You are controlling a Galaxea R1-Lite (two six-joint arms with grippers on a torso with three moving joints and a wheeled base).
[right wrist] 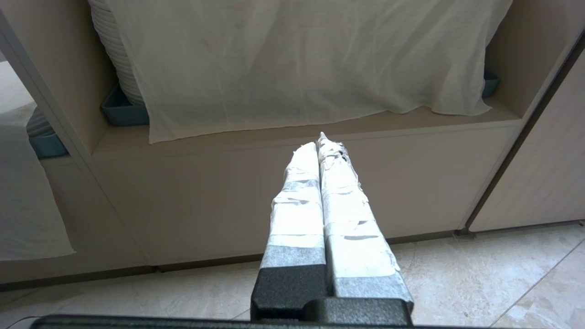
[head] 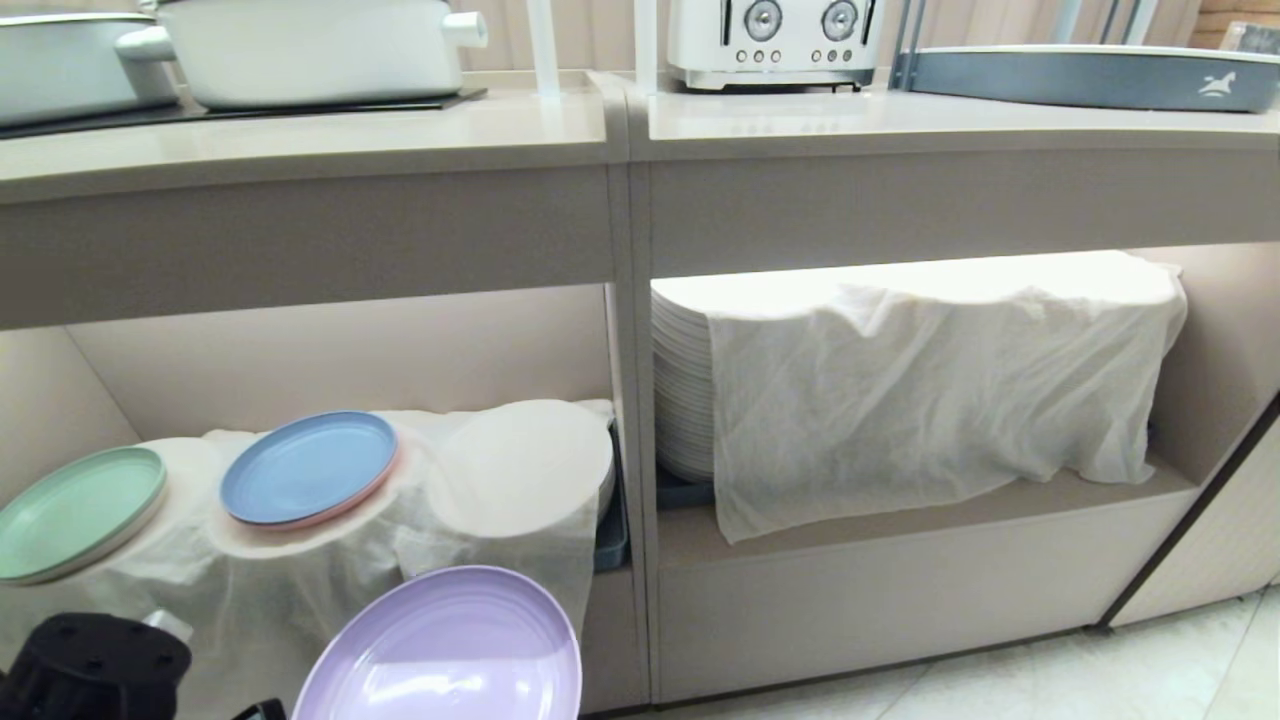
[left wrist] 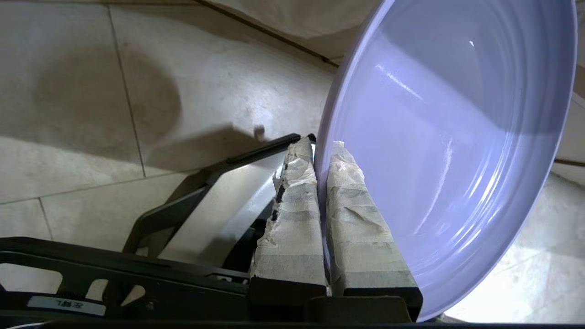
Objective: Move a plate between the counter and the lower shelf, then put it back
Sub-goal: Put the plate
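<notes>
1. Far left of the head view: mint-green plate (head: 78,512) sits tilted on a cloth-draped stack in the lower shelf (head: 340,360), left bay.
2. Lower left corner: black part of the left arm (head: 95,665) shows; its fingers are out of frame there.
3. Just right of the green one: blue plate (head: 308,467) rests on the white cloth (head: 500,500), also tilted toward the camera.
4. Bottom centre-left: the plate (head: 445,648), lilac, is in the air in front of the shelf's left bay, below the blue plate, clear of the shelf and of the surface (head: 560,125) at the top of the frame.
5. Left wrist view: left hand (left wrist: 322,151) is clamped on the plate's rim, one taped finger on each face of the plate (left wrist: 448,151); floor tiles (left wrist: 114,91) lie behind.
6. Upper left of the head view: white pot (head: 310,45) on the surface; toaster (head: 775,40) at upper centre; blue-grey tray (head: 1090,78) at upper right.
7. Right bay of the shelf: stack of white plates (head: 682,390) under a second white cloth (head: 930,380).
8. Right wrist view: right hand (right wrist: 321,141) has its taped fingers pressed together, holding nothing, pointing at the right bay, above the floor.
</notes>
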